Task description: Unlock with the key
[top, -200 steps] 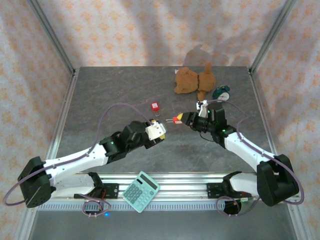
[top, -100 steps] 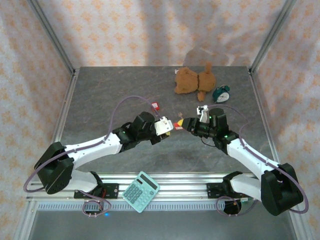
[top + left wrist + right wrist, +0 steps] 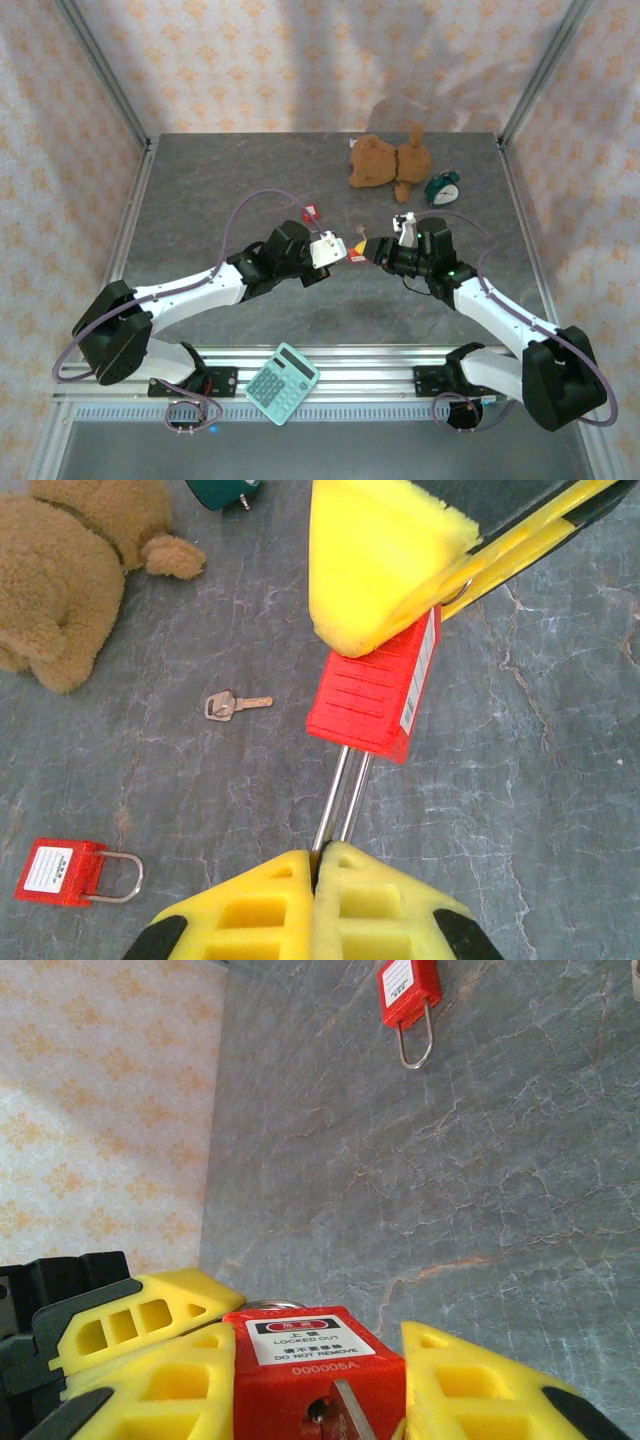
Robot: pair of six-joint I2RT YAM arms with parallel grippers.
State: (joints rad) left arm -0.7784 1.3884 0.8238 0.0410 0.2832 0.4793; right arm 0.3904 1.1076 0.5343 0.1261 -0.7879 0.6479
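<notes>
Closer than before, my left gripper (image 3: 322,860) pinches the shackle of the padlock (image 3: 375,695); my right gripper (image 3: 318,1358) clamps its red body. In the left wrist view the key (image 3: 235,704) lies on the table (image 3: 530,810) at nine o'clock of it.

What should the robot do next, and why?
Probably the right gripper should let go of the padlock and fetch the key: the left gripper pinches its shackle, and the key lies loose on the table.

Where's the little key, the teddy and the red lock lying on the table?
key (image 3: 221,706), left wrist view, on its head.
teddy (image 3: 375,160), top view, on its body.
red lock (image 3: 58,870), left wrist view, on its red body.
</notes>
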